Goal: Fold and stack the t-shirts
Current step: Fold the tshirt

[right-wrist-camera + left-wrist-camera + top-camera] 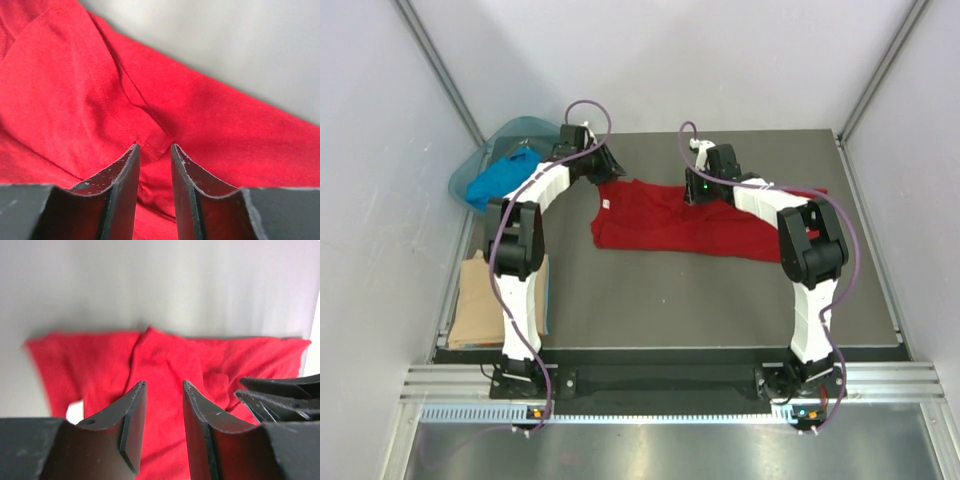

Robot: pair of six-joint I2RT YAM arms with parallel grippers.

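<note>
The deep red t-shirt (pixel 665 228) lies spread across the middle of the dark table, its white neck label (pixel 604 207) at its left end. My left gripper (pixel 612 170) is at the shirt's far left corner; in the left wrist view the gripper (pixel 163 385) stands open, a narrow gap between its fingers, with red cloth (pixel 165 360) showing beyond. My right gripper (pixel 693 192) is low over the shirt's far edge; in the right wrist view the gripper (pixel 153 147) is open just above a hem fold (pixel 150 135). The blue t-shirt (pixel 500 180) lies in the basin. The tan t-shirt (pixel 485 300) lies at the left.
The translucent teal basin (pixel 525 128) sits at the far left corner, just behind the left arm. The tan shirt lies beside the left arm's base, on the table's left edge (pixel 455 290). White walls close in the far and side edges.
</note>
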